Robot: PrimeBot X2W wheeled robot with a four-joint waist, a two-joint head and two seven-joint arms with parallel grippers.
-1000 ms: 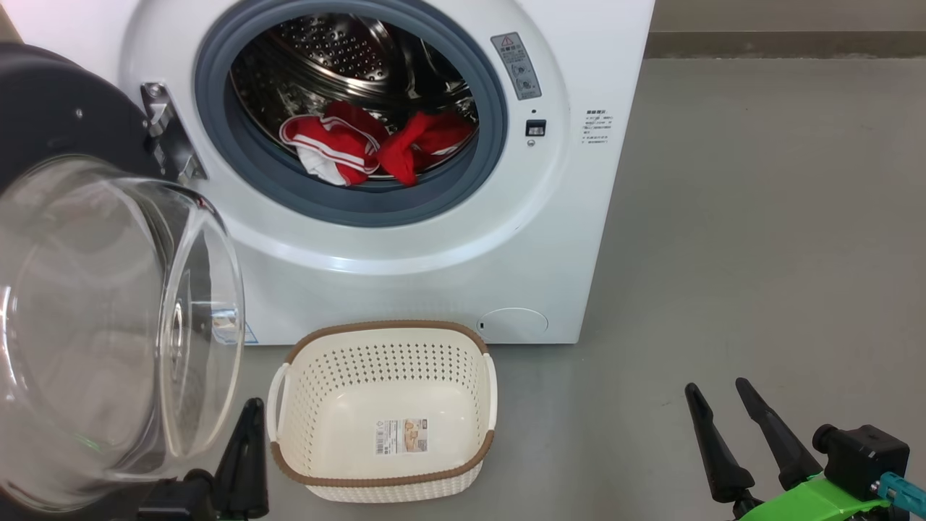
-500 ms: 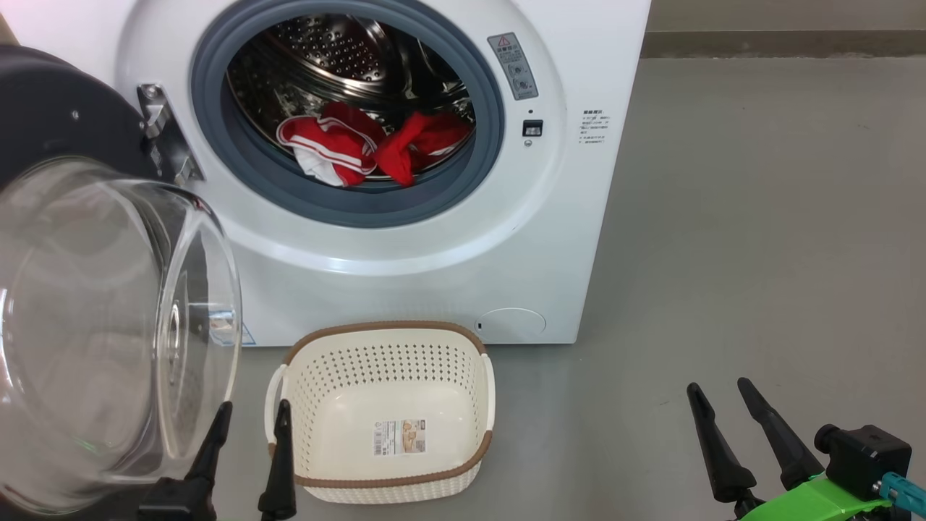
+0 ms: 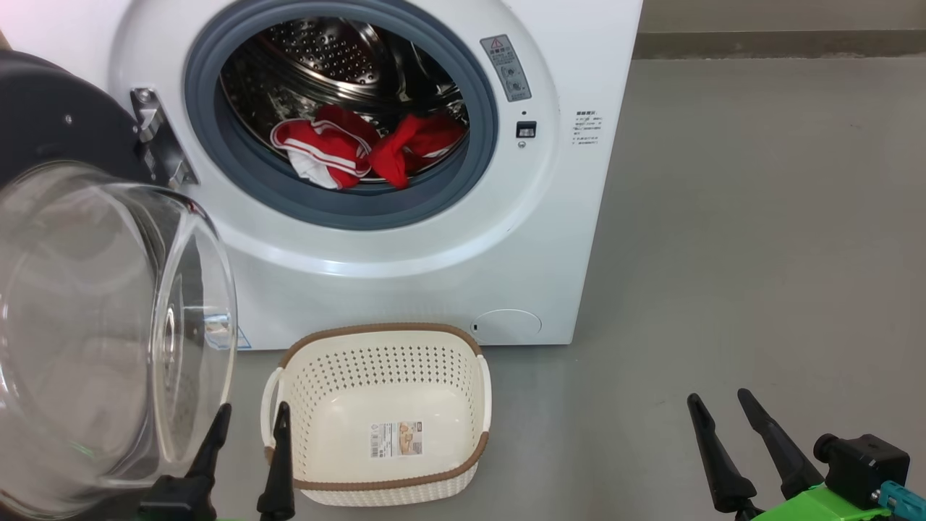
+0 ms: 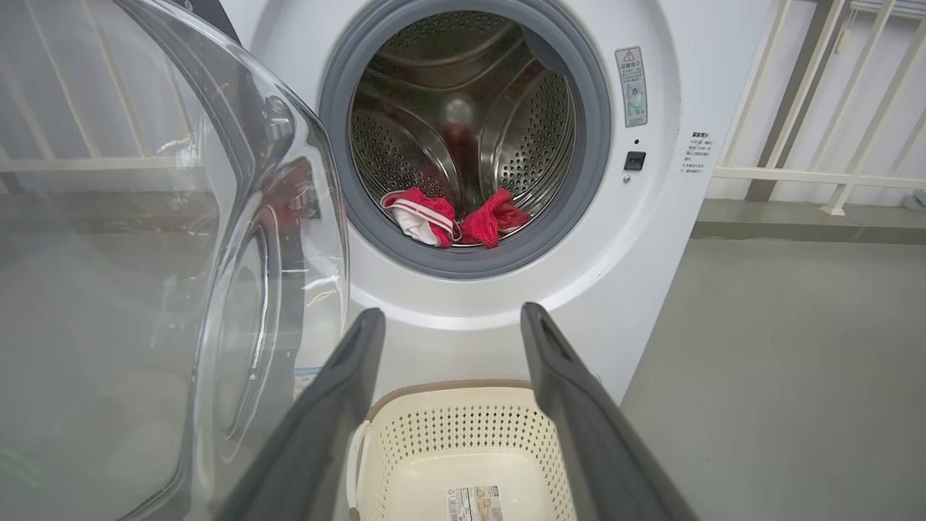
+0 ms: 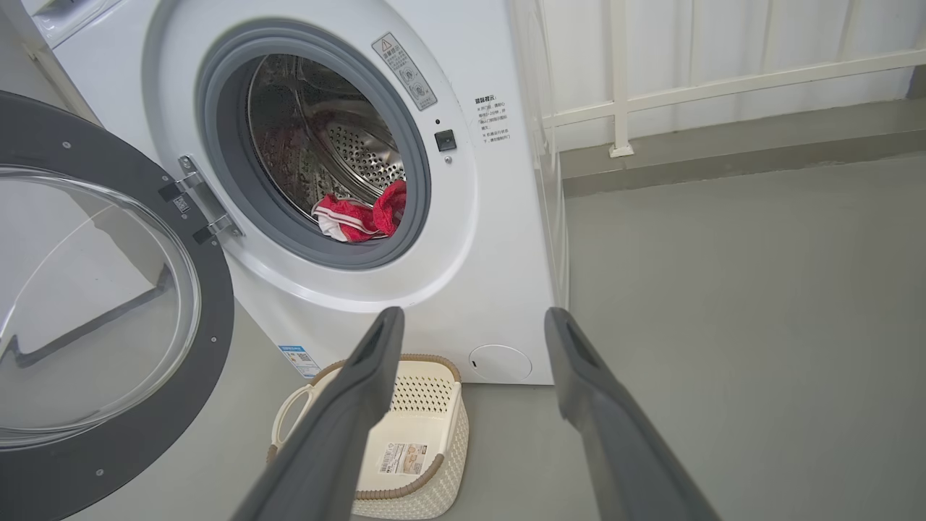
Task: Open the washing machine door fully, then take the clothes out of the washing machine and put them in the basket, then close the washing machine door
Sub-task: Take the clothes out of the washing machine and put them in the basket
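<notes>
Head view: left claw [image 3: 253,407] and right claw [image 3: 718,395] gape wide; red clothes [image 3: 362,152], seemingly two, crumpled in perforated steel drum [image 3: 325,51].

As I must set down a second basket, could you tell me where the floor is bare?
Bare floor lies right of the washing machine and basket. Left of the basket, the washing machine door and left gripper crowd it.

The washing machine door [image 3: 94,289] stands open, red clothes [image 3: 362,152] lie in the washing machine [image 3: 405,275], the basket [image 3: 376,330] sits before it.
</notes>
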